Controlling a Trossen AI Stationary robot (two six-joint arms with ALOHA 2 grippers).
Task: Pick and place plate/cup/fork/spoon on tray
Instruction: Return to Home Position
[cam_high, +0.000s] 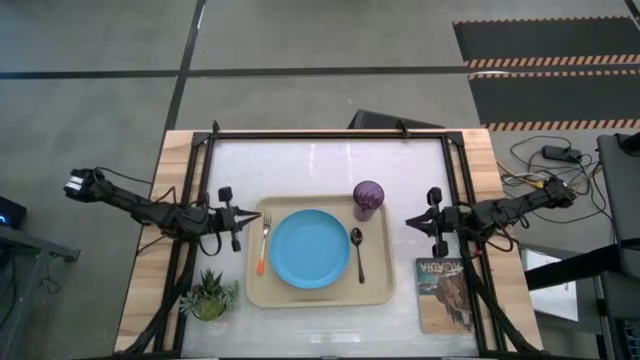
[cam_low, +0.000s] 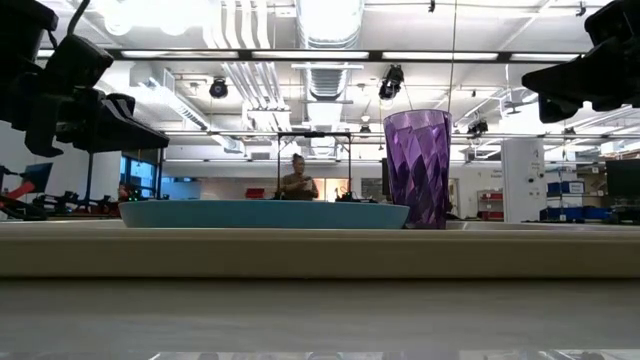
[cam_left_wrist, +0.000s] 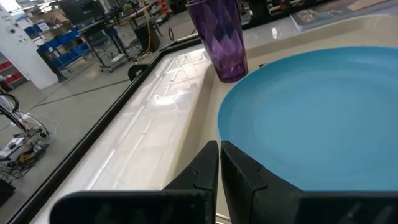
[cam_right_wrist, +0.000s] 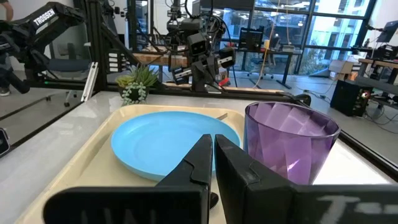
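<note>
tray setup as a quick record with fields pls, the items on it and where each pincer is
tray: cream, mid-table, holds all four items
plate: light blue, centre of tray
cup: purple, upright, tray corner nearest the right arm
fork: orange handle, on tray, left-arm side of plate
spoon: dark, on tray, right-arm side of plate
left pincer: shut, empty, by tray's left edge
right pincer: shut, empty, by tray's right edge, near cup
off tray: plant, book

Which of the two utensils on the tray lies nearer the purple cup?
The dark spoon, right of the plate and close by the cup; the orange-handled fork lies on the plate's other side, to its left.
</note>
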